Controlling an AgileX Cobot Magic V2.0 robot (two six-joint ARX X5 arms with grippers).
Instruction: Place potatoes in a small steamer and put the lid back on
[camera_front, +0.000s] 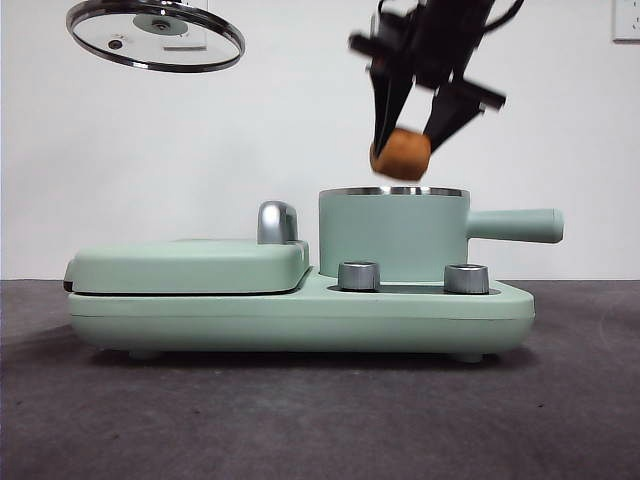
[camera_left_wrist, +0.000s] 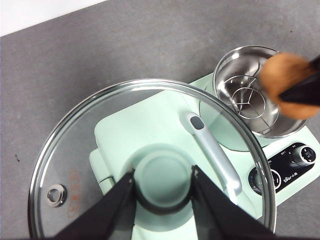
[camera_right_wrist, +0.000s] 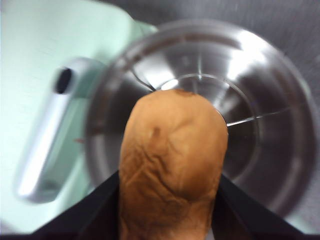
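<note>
Overhead, right pincer (camera_front: 408, 150) grips potato (camera_front: 401, 156) — steamer (camera_front: 393, 232) open below.

- The potato (camera_right_wrist: 172, 165): matt orange-brown skin, wrinkled and rough.
- The small steamer (camera_front: 393, 233): smooth mint-green satin body, polished steel rim; inside, shiny steel with a wire rack.
- The lid (camera_left_wrist: 150, 160): clear glossy glass, bright steel rim, smooth mint-green knob.
- The griddle cover (camera_front: 190, 266): smooth mint-green, with a glossy chrome handle (camera_front: 277, 222).
- 2 dials (camera_front: 360, 276): brushed metal.
- The bench (camera_front: 320, 420): dark grey, matt, finely grained.
- The claws: matt black.
</note>
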